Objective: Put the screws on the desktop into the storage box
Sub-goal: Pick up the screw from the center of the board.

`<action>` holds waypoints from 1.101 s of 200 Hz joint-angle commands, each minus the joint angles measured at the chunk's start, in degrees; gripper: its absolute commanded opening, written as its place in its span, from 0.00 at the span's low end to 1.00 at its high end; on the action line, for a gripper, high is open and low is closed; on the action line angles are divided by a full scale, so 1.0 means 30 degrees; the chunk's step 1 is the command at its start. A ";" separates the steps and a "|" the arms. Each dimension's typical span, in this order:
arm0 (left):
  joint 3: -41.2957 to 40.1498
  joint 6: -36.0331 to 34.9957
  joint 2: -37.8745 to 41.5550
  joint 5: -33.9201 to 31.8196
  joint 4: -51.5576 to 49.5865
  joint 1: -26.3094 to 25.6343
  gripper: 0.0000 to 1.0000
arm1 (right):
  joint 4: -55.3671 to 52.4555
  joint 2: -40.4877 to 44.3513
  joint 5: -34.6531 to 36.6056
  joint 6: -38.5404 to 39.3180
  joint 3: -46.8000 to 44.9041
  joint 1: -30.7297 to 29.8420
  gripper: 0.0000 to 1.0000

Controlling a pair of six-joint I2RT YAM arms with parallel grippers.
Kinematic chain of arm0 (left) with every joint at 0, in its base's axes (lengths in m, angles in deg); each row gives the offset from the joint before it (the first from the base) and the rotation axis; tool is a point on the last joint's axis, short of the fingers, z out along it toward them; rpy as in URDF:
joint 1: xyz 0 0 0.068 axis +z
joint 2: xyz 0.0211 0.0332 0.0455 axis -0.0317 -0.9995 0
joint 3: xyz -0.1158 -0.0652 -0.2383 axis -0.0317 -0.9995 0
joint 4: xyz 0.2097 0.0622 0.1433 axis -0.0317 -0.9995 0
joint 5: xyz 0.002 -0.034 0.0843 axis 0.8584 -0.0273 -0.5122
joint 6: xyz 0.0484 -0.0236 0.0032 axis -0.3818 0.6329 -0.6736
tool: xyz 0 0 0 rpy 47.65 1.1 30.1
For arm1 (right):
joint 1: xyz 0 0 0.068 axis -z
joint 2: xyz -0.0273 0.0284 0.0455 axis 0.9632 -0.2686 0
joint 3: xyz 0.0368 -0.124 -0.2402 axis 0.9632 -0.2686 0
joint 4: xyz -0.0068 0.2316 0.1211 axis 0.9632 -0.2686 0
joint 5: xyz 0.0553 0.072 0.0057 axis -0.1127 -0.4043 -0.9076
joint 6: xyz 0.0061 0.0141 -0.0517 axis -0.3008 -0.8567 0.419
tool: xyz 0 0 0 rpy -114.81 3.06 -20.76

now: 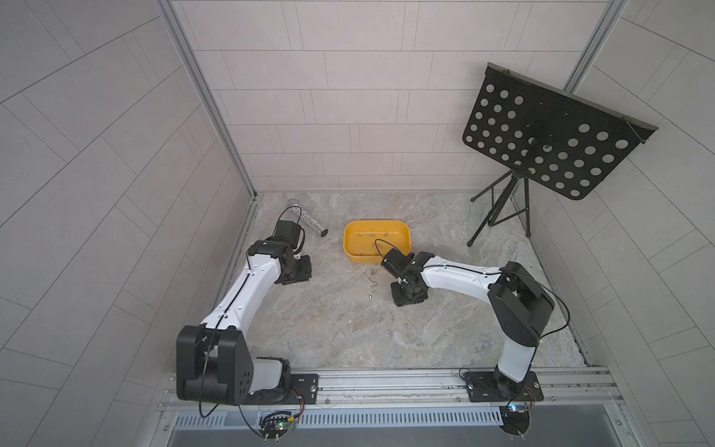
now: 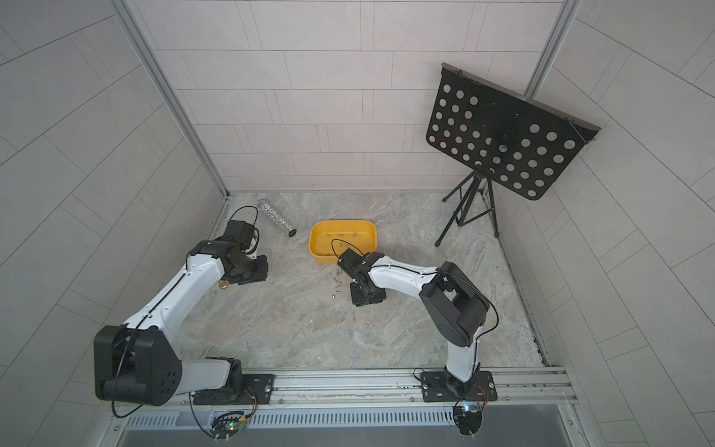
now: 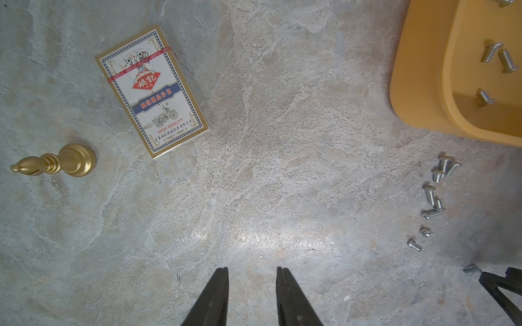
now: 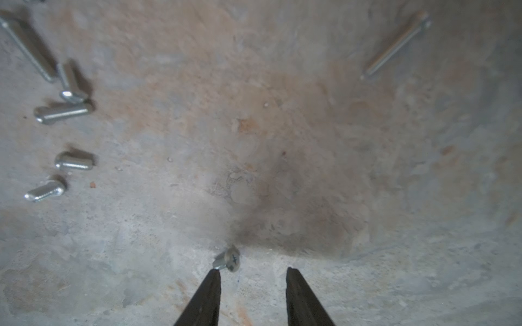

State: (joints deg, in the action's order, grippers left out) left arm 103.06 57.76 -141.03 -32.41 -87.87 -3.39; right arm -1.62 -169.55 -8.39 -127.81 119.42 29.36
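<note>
Left pincer: my left pincer point(image 3: 252, 269) is spread, with nothing between its fingers. It hangs over a bare stretch of the counter point(image 3: 282, 175), well apart from the storage box point(image 3: 418, 70).
Right pincer: my right pincer point(image 4: 252, 271) is spread as well and pinches nothing. Its tips sit low over the counter point(image 4: 310, 127).
Nearest screw: a cross-headed screw point(image 4: 230, 259) lies on the counter right at the tip of one right finger, outside the gap. I cannot tell whether the two touch.
Loose screws: the other screws point(image 3: 435, 194) lie in a ragged line on the counter between my two arms, just in front of the storage box and closer to my right wrist. In both top views these screws point(image 1: 372, 280) point(image 2: 336, 284) are only small grey specks.
Storage box: the yellow storage box point(image 1: 377, 222) point(image 2: 342, 221) stands upright on the counter point(image 1: 348, 329), near the middle and toward the back wall.
Boxed screws: several more screws point(image 3: 497, 59) lie on the box's yellow floor, some along its far wall.
To my left: a pack of playing cards point(image 3: 152, 90) lies flat, with a small brass piece point(image 3: 56, 162) near it. Both lie near my left wrist.
Back corners: a glittery tube point(image 1: 307, 221) lies at the left, and a black music stand point(image 1: 549, 131) stands at the right.
</note>
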 commanded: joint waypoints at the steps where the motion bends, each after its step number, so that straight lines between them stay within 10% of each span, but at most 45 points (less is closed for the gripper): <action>1: -0.0236 -0.0262 -0.0073 -0.0018 -0.0084 0.0141 0.35 | 0.0342 0.0070 -0.0020 -0.0745 -0.0103 -0.0287 0.43; 220: -0.0236 -0.0272 -0.0182 -0.0022 -0.0098 0.0127 0.35 | 0.0850 -0.1292 -0.0170 -0.0836 -0.0126 -0.0610 0.13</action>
State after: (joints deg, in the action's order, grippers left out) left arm 103.06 57.76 -141.03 -32.33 -87.87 -3.39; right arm 2.05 -171.74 -9.22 -131.03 118.58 27.92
